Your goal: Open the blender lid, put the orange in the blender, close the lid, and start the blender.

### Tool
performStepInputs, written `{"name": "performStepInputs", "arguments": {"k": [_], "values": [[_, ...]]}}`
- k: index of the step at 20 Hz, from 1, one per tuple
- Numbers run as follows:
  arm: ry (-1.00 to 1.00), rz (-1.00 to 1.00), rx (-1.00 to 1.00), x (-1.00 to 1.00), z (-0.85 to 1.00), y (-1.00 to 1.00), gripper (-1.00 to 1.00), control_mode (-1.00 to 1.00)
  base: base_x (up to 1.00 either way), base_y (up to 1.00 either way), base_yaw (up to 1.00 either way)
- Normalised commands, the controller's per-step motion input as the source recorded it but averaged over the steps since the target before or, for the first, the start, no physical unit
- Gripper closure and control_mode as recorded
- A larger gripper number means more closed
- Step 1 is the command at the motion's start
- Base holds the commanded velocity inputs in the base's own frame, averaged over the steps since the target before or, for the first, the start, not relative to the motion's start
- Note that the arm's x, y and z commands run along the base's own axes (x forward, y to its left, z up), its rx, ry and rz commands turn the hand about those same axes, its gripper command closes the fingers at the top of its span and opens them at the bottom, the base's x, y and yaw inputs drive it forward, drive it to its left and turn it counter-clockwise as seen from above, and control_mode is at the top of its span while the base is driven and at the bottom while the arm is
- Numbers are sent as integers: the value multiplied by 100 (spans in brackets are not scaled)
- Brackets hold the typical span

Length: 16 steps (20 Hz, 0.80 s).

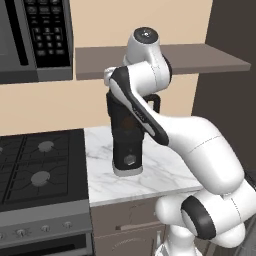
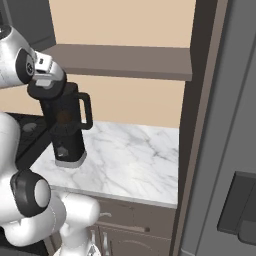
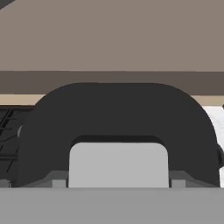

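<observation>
Standing on the marble counter (image 1: 165, 172), the blender (image 1: 127, 145) is the landmark here. Left of the blender: the black stove (image 1: 35, 167), with the microwave (image 1: 35, 37) up above it. Blender's round knob (image 1: 131, 161) faces front, low on the body, above the light grey foot. A faint orange glow shows through the dark jar — the orange (image 2: 63, 116) appears to sit inside. Side loop handle (image 2: 86, 111) sticks out on the blender's right in the right base view. The blender lid (image 3: 118, 127) is on top of the jar, its grey square plug (image 3: 118, 164) centred and right up against the hand camera. The gripper (image 2: 47, 82) is pressed down at the lid — can't tell whether the fingers are clamped or released. Behind the blender: a brown shelf (image 2: 125, 60). Far right of the blender: a tall dark cabinet panel (image 2: 220, 125).
</observation>
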Motion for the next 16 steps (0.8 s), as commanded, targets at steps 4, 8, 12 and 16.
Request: {"name": "performStepInputs", "arguments": {"k": [4, 8, 12, 16], "values": [[0, 0, 0, 36, -7, 4, 100, -100, 0, 0, 0], [0, 0, 0, 27, 0, 0, 100, -100, 0, 0, 0], [0, 0, 0, 24, -8, 0, 100, -100, 0, 0, 0], [2, 1, 0, 29, -29, 0, 100, -100, 0, 0, 0]]}}
